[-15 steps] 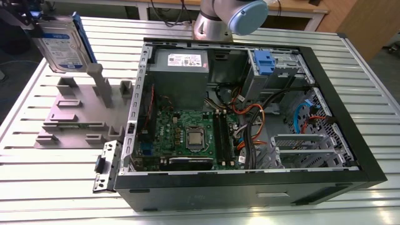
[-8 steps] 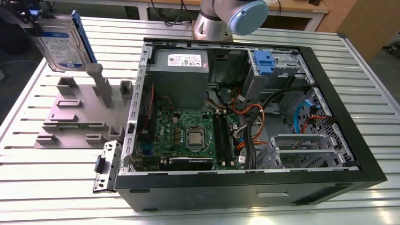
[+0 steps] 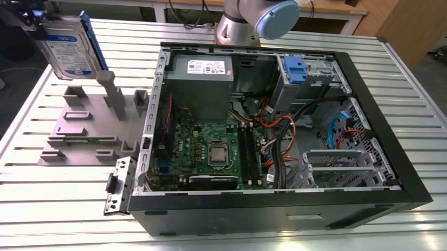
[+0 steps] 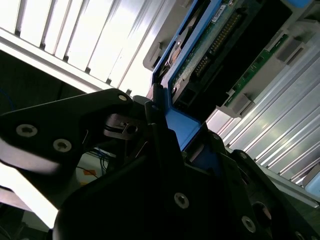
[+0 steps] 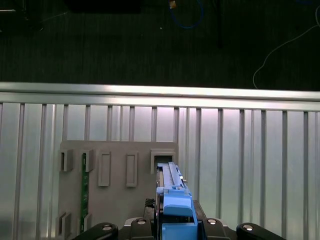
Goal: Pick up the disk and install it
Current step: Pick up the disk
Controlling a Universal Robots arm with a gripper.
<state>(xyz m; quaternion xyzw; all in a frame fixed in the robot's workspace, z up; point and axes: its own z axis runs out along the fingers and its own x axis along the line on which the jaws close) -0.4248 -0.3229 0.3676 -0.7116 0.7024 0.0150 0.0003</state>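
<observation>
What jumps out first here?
The open computer case, side panel off and motherboard bared, sits mid-table in the exterior view. At that view's upper left the disk stands upright over the grey fixture. In both wrist views the gripper is clamped on the disk's blue rail.

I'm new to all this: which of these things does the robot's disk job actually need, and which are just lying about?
Job: disk, gripped in the hand; probably the open computer case.
Lying about: grey holder plate, green strip slotted in it, slatted table.
</observation>
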